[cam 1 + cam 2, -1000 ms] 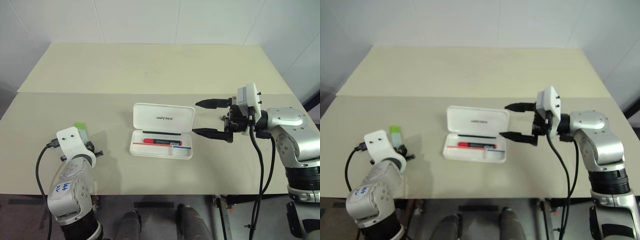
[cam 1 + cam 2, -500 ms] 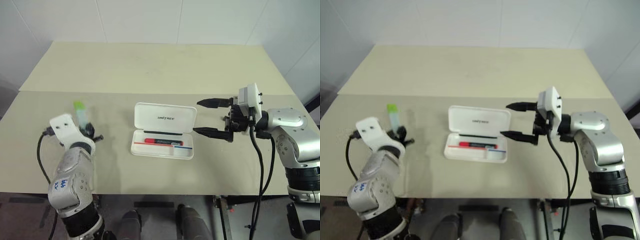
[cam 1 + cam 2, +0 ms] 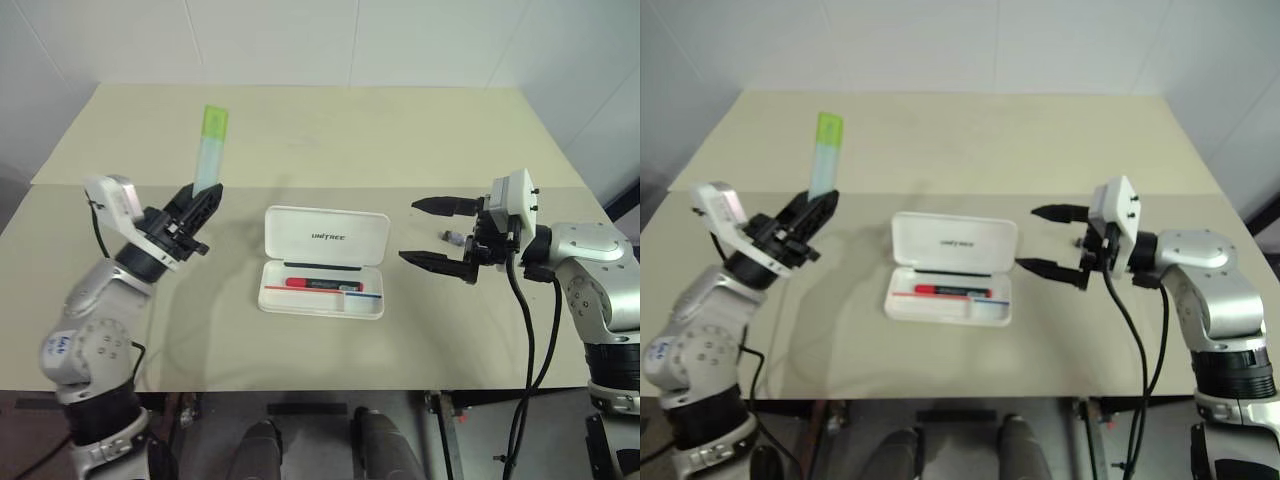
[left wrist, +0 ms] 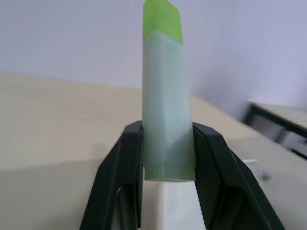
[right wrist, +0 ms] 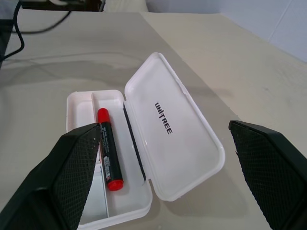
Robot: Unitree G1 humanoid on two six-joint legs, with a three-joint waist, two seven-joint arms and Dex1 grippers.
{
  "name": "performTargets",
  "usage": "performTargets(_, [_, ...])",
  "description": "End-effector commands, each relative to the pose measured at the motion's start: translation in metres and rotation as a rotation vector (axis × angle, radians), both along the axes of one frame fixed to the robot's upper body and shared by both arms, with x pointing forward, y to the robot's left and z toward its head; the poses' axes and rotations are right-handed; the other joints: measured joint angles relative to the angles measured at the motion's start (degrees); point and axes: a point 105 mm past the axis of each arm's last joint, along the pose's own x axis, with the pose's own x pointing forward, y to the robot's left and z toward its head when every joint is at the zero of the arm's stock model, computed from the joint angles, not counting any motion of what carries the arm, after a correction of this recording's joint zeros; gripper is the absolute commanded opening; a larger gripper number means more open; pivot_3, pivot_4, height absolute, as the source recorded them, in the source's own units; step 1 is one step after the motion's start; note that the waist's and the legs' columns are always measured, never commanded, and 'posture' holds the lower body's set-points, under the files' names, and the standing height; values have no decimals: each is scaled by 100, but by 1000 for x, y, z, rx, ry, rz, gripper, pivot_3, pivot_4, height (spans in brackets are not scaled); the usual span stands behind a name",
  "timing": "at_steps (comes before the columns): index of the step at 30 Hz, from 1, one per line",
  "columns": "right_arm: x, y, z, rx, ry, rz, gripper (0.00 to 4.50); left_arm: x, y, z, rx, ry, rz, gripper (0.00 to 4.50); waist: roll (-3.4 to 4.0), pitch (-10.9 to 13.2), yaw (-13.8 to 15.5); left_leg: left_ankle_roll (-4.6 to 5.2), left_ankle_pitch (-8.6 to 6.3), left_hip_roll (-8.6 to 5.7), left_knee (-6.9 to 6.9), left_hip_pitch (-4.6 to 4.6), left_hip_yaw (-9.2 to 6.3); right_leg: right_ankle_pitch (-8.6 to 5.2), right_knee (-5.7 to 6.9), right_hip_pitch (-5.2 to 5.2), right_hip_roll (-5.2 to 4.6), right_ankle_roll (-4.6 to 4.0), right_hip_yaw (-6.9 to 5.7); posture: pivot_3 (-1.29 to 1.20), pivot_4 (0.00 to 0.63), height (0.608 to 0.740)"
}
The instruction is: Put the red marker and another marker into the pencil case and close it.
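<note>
Light-green marker [image 3: 208, 150]: pinched by its lower end in left pincer [image 3: 199, 207], raised left of open pencil case [image 3: 325, 262]; red marker [image 3: 314, 285] already inside. Right pincer [image 3: 436, 232]: spread wide, empty, right of case. Risk: short end-grip, so slip or tilt on lowering, landing on rim or tabletop [image 3: 300, 130].

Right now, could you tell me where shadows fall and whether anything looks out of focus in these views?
Left eye view: soft shadows lie on the table beside the pencil case and under the left arm. Left wrist view: the green marker is sharp, the background soft. Right wrist view: the near fingers look slightly soft, while the red marker and the lid lettering are crisp.
</note>
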Motion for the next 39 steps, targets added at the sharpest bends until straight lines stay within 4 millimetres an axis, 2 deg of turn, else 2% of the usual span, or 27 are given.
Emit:
performTargets(1, [-6, -9, 14, -4, -68, -32, 4500, -24, -23, 10, 60, -25, -314, 991, 0, 0, 13, 1, -1, 0, -1, 0, 1, -1, 0, 0, -1, -1, 0, 0, 150, 740])
performTargets(10, [-19, -27, 15, -9, -74, -132, 4500, -28, -44, -9, 400, 114, -710, 991, 2, 2, 28, 2, -1, 0, -4, 0, -1, -16, 2, -1, 1, -25, 0, 0, 150, 740])
performTargets(19, [-35, -35, 13, 0, -63, -206, 4500, -17, -51, -22, 563, 231, -943, 991, 4, 3, -4, 3, -1, 1, -7, -3, 0, -20, 10, -8, 2, -23, 1, 0, 150, 740])
performTargets(22, [-39, -35, 13, 2, -60, -223, 4500, -14, -50, -27, 615, 247, -977, 991, 4, 3, 7, 4, -2, 1, -7, -3, -1, -23, 8, -8, 2, -24, 1, 0, 150, 740])
performTargets(27, [-46, -35, 10, 20, -52, -253, 4500, -5, -52, -48, 727, 259, -980, 991, 4, 3, 22, 6, -3, 1, -8, -5, -3, -24, 11, -9, 2, -18, 2, 0, 150, 740])
performTargets(33, [-48, -32, 8, 36, -44, -262, 4500, -10, -56, -73, 800, 264, -1019, 991, 4, 3, 21, 7, -4, 0, -6, -7, -2, -22, 12, -9, 1, -13, 2, 0, 150, 740])
performTargets(39, [-46, -29, 9, 45, -47, -256, 4500, -9, -52, -88, 867, 272, -1019, 991, 4, 3, 28, 7, -4, 1, -4, -6, -3, -22, 14, -9, 2, -13, 2, 0, 150, 740])
